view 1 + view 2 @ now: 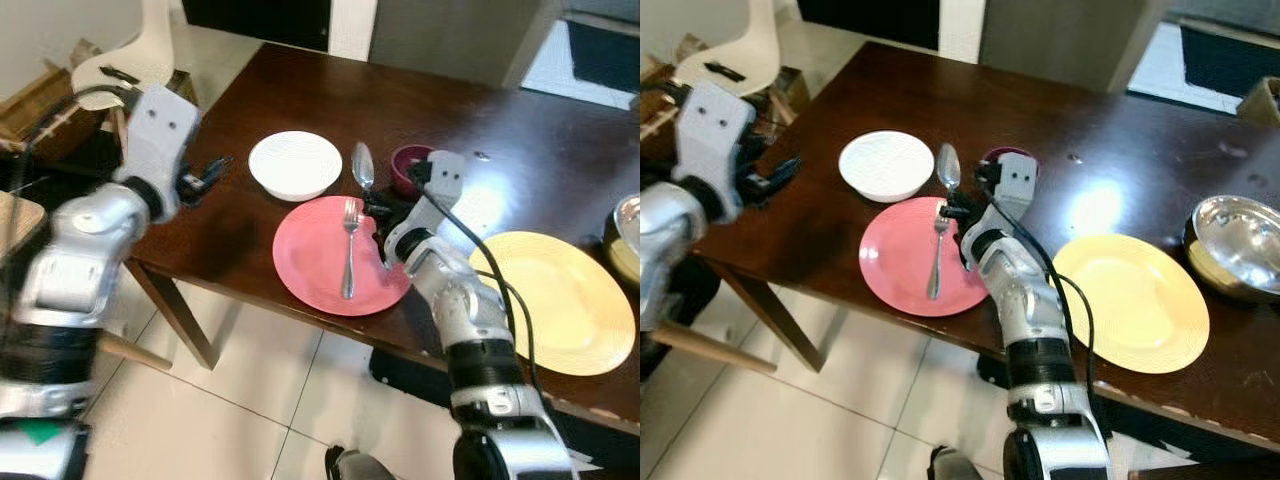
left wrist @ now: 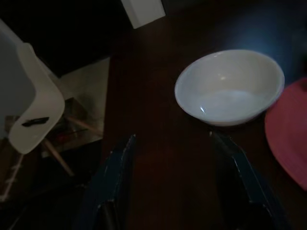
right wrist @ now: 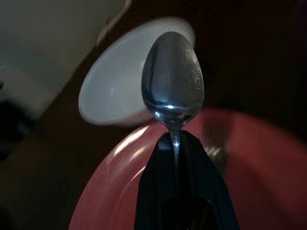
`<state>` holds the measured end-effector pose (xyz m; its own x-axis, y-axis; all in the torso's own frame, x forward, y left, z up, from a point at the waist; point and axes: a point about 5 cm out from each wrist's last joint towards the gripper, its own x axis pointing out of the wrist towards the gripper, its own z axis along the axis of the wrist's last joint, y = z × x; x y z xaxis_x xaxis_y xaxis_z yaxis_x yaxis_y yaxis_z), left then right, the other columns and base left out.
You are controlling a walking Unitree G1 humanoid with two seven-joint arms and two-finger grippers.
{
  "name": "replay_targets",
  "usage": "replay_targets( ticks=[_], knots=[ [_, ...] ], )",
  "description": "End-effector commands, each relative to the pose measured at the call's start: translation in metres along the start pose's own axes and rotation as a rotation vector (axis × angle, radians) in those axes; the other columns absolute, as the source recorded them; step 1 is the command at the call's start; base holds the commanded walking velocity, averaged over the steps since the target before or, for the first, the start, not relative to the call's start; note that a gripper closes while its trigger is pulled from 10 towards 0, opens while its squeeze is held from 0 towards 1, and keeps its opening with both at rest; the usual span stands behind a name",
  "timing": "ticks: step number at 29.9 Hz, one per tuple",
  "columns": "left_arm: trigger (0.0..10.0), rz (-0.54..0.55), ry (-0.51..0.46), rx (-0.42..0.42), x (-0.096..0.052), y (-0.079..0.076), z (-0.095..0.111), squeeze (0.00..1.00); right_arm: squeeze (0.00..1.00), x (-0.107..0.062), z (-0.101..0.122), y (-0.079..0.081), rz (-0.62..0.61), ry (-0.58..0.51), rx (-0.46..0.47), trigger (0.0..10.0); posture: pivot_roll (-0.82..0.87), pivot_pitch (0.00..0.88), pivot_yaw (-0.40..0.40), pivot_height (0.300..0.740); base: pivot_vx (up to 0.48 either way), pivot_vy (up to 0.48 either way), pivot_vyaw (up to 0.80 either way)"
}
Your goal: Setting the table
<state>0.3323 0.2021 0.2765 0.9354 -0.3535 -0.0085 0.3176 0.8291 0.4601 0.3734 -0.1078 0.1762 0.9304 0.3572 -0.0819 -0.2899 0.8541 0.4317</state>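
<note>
The right gripper (image 1: 962, 208) hangs over the far right edge of the pink plate (image 1: 895, 262), its fingers (image 3: 177, 177) clamped together on the handle of a spoon (image 3: 172, 79); the spoon sticks out beyond the fingertips with its bowl pointing away from the robot, over the gap between the pink plate and the white bowl (image 1: 886, 165). The spoon is plain polished metal, its oval bowl shiny and faintly scratched, narrowing to a thin neck that disappears between the fingers. A metal fork (image 1: 937, 250) lies lengthwise on the pink plate, tines toward the far side, just beside the gripper. To the right on the dark wooden bench (image 1: 1120, 150) lies a yellow plate (image 1: 1135, 300), and beyond it a steel bowl (image 1: 1238, 245). A small dark red bowl (image 1: 405, 160) sits just behind the right wrist. The left gripper (image 2: 172, 143) hovers over the bench's left edge, fingers apart, near the white bowl. A white chair (image 1: 140, 55) stands farther off.
</note>
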Motion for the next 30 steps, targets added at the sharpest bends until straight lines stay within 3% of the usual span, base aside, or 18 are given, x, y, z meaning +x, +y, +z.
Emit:
replay_targets(
  ticks=[1,5,7,22,30],
  knots=[
    [10.0,-0.036,0.014,-0.014,-0.002,-0.005,-0.003,0.0,0.0,0.002,-0.007,0.002,0.006,0.039,0.03,10.0,0.07,0.152,0.038,0.74,0.0,0.0,0.0],
    [10.0,-0.052,0.015,-0.009,-0.003,-0.006,-0.002,0.0,0.0,0.002,-0.008,0.005,0.014,0.073,0.039,10.0,0.07,0.156,0.035,0.74,0.0,0.0,0.0],
    [10.0,-0.072,0.021,-0.026,-0.002,-0.014,-0.004,0.0,0.0,-0.002,-0.016,0.009,0.004,0.132,0.051,10.0,0.03,0.159,0.027,0.74,0.0,0.0,0.0],
    [10.0,-0.134,0.034,-0.054,0.002,-0.03,-0.007,0.0,0.0,-0.002,-0.043,0.013,-0.097,0.205,0.146,10.0,0.02,0.16,0.029,0.74,0.0,0.0,0.0],
    [10.0,-0.134,0.039,-0.059,0.0,-0.032,-0.009,0.0,0.0,-0.009,-0.047,0.007,-0.159,0.195,0.105,10.0,0.01,0.158,0.033,0.74,0.0,0.0,0.0]
  ],
)
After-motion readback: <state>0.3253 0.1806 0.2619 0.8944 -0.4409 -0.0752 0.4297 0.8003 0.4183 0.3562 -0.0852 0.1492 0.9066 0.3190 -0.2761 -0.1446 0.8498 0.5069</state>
